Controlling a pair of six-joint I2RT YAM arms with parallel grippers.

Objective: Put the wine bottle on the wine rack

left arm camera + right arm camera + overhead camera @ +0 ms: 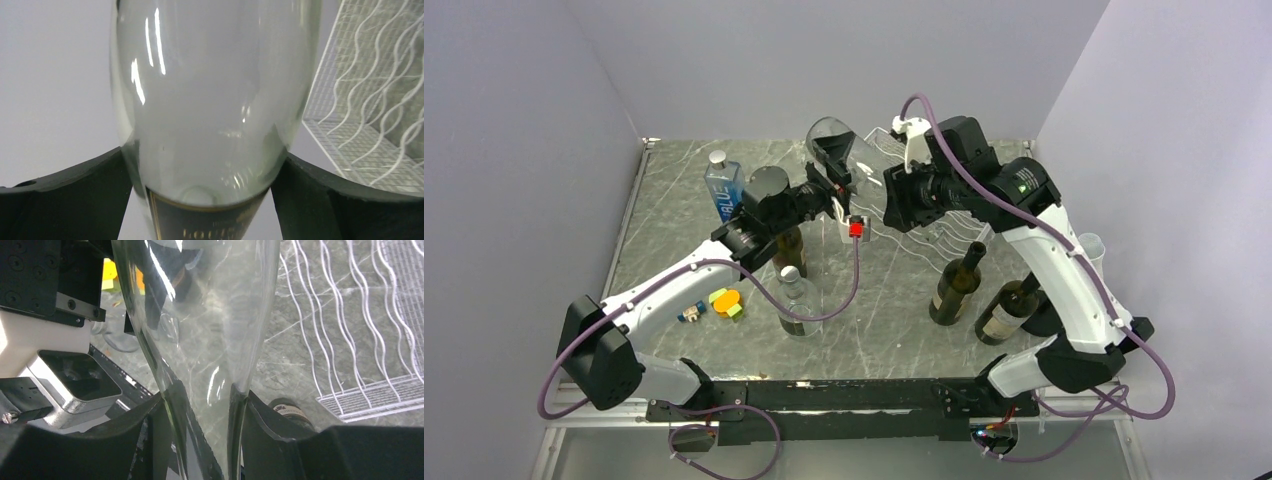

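The wine bottle [842,150] is clear glass with a dark label and hangs tilted in the air between both arms, beside the wine rack [944,235]. My left gripper [835,178] has its black fingers open on both sides of the bottle's wide body [210,100]. My right gripper [887,192] is shut on the narrow neck [205,340]. The white wavy wires of the rack [370,100] stand just right of the bottle in the left wrist view. In the right wrist view the rack [360,330] lies below and to the right.
A blue water bottle [723,190] stands at the back left. A clear bottle [796,300] and a dark one [790,250] stand under the left arm. Two dark wine bottles [955,285] [1009,310] stand front right. Small coloured pieces [724,302] lie front left.
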